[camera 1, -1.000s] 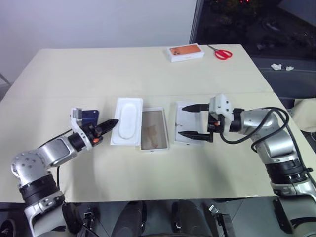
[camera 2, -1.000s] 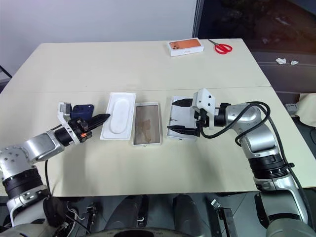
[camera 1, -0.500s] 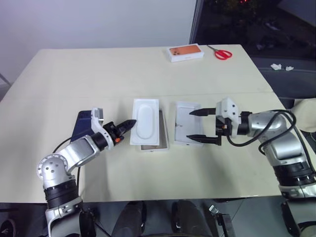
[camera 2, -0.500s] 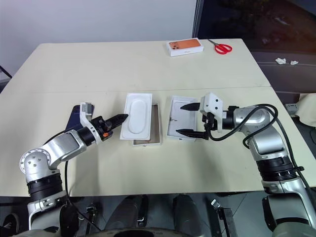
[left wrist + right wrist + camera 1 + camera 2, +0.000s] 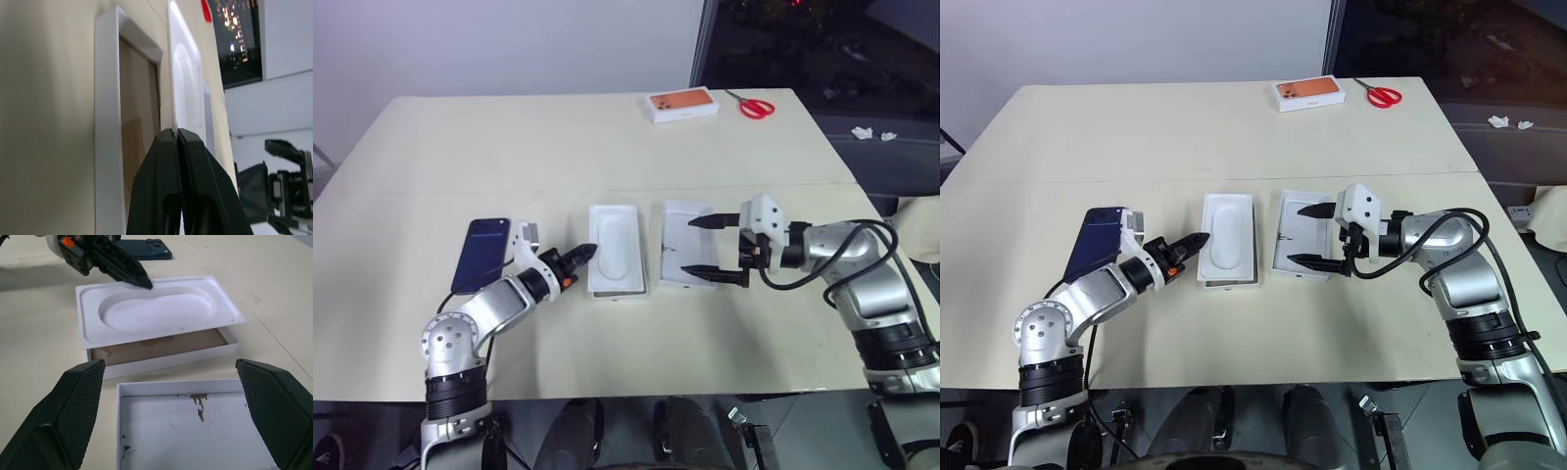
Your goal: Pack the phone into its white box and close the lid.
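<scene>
The dark blue phone (image 5: pixel 481 255) lies flat on the table at the left, back up, apart from both grippers. My left gripper (image 5: pixel 589 252) is shut on the near-left rim of the white insert (image 5: pixel 617 247), which has an oval recess. The insert rests tilted on top of the white box (image 5: pixel 166 360), hiding most of its brownish inside (image 5: pixel 139 127). To the right lies the lid (image 5: pixel 677 235), plain white inside facing up. My right gripper (image 5: pixel 687 247) hangs open just above the lid, with nothing between its fingers (image 5: pixel 73 411).
An orange-topped white box (image 5: pixel 683 104) and red scissors (image 5: pixel 756 105) lie at the table's far right edge. A seam (image 5: pixel 431 191) runs across the cream table behind the boxes.
My left gripper moved right with the insert, from beside the white box to on top of it, uncovering the phone behind it. My right gripper backed slightly right early on, then stayed still.
</scene>
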`<state>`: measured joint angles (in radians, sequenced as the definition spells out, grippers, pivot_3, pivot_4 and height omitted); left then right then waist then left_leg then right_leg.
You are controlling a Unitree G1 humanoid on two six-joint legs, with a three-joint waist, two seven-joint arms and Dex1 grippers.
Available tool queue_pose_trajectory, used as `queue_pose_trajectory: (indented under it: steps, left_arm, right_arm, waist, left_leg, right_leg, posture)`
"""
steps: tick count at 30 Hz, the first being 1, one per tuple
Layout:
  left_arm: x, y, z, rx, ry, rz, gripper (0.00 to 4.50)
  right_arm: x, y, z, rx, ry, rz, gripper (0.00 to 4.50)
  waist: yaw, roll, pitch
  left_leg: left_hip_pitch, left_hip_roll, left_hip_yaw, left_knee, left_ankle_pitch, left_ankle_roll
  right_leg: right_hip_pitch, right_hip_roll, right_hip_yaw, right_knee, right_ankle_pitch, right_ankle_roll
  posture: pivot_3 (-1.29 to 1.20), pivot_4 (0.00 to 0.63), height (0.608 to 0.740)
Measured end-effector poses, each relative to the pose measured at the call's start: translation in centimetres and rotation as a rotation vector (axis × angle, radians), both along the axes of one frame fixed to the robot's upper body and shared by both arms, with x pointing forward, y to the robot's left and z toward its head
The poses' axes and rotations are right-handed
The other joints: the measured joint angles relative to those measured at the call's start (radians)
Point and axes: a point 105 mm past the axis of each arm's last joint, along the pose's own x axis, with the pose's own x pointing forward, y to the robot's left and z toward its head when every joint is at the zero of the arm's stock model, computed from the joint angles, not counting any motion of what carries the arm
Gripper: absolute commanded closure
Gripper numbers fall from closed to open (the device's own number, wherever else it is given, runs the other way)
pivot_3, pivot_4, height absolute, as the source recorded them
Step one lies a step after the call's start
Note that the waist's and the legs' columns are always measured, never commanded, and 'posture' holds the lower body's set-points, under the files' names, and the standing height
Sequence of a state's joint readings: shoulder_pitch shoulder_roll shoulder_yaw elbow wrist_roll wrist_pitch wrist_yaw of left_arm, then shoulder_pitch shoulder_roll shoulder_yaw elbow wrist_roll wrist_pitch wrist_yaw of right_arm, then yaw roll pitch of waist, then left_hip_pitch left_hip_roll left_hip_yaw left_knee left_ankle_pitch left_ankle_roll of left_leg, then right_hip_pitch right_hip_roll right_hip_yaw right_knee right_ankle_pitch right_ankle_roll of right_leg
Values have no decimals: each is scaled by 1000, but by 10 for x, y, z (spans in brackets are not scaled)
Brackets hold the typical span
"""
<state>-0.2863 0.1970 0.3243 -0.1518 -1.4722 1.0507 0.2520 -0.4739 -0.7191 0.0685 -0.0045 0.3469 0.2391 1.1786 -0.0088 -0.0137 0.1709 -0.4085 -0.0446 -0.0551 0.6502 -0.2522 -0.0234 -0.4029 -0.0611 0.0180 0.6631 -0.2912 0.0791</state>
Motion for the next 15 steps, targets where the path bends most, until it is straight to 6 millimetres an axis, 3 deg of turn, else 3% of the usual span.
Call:
queue_pose_trajectory:
  steps: [3,7,10,15]
  left_arm:
    - [-2,-1,1,16,-6,-8,3593]
    - [-6,-9,4,4,-10,-44,1385]
    - [-8,-11,7,0,-12,-57,11]
    - [-9,-8,16,0,-38,-60,11]
  right_arm:
    - [0,0,0,-1,-3,-3,0]
    - [1,1,0,-4,-6,-4,0]
    - [1,1,0,-3,-7,-4,0]
    - [1,2,0,-1,-10,-3,0]
  waist:
    - [0,0,0]
    - [0,0,0]
    - [0,0,0]
    - [-1,0,0]
  left_leg:
    - [0,0,0,0,0,0]
    - [0,0,0,0,0,0]
    - [0,0,0,0,0,0]
    - [0,0,0,0,0,0]
  right_leg:
    - [0,0,0,0,0,0]
    - [0,0,0,0,0,0]
    - [0,0,0,0,0,0]
    - [0,0,0,0,0,0]
  posture:
    - [0,150,740]
    - [0,150,740]
    - [0,150,740]
    - [0,150,740]
